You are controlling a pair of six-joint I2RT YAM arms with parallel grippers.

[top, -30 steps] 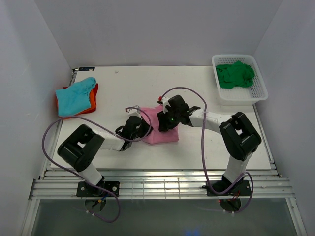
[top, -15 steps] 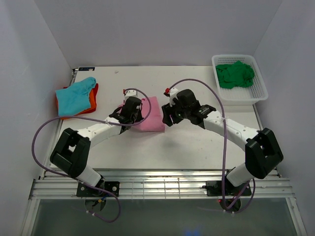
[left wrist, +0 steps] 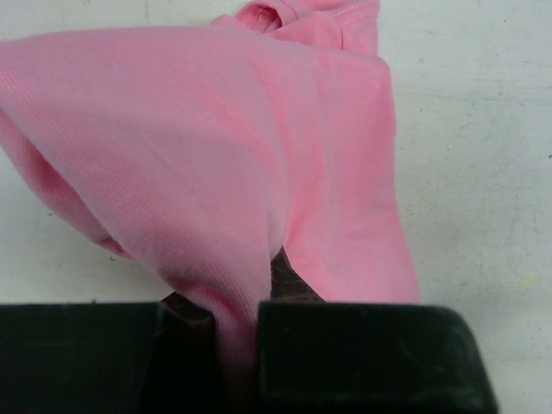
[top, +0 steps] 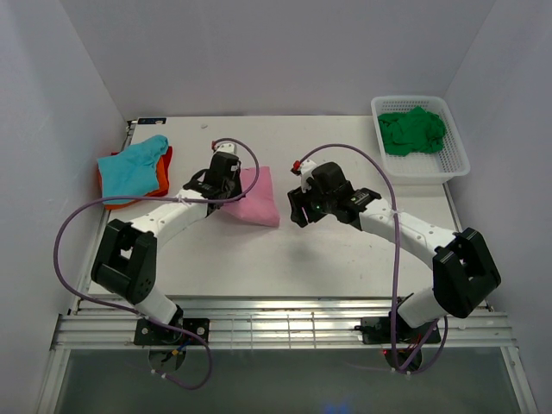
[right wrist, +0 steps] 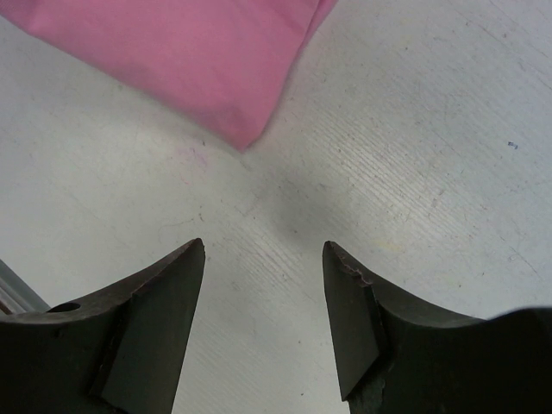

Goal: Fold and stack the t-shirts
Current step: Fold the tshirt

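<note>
Pale grey walls [top: 276,52] close in the back and both sides of the space, plain and unmarked. Between them lies a white bench [top: 345,259], matt and lightly scuffed, with fine scratches and faint specks showing in the wrist views. A ribbed metal rail [top: 285,332] runs along its lower edge in the overhead view. From that rail the left arm [top: 172,214] reaches up toward the centre-left, and its jaws are clamped on a bunched fold of the pink t-shirt [top: 257,203], which lies folded on the bench just left of centre and spreads away from the grip. The right arm [top: 405,228] sweeps in from the lower right. Its jaws stand apart with nothing between them, hovering over bare bench just beside a corner of the pink cloth, not touching it. In the upper right a white mesh basket [top: 427,172] sits near the right wall, holding a crumpled green t-shirt [top: 412,131]. At the left edge a teal t-shirt [top: 129,168] rests on top of an orange t-shirt [top: 161,178], well apart from the pink one. Purple cables [top: 69,233] loop over each arm.
</note>
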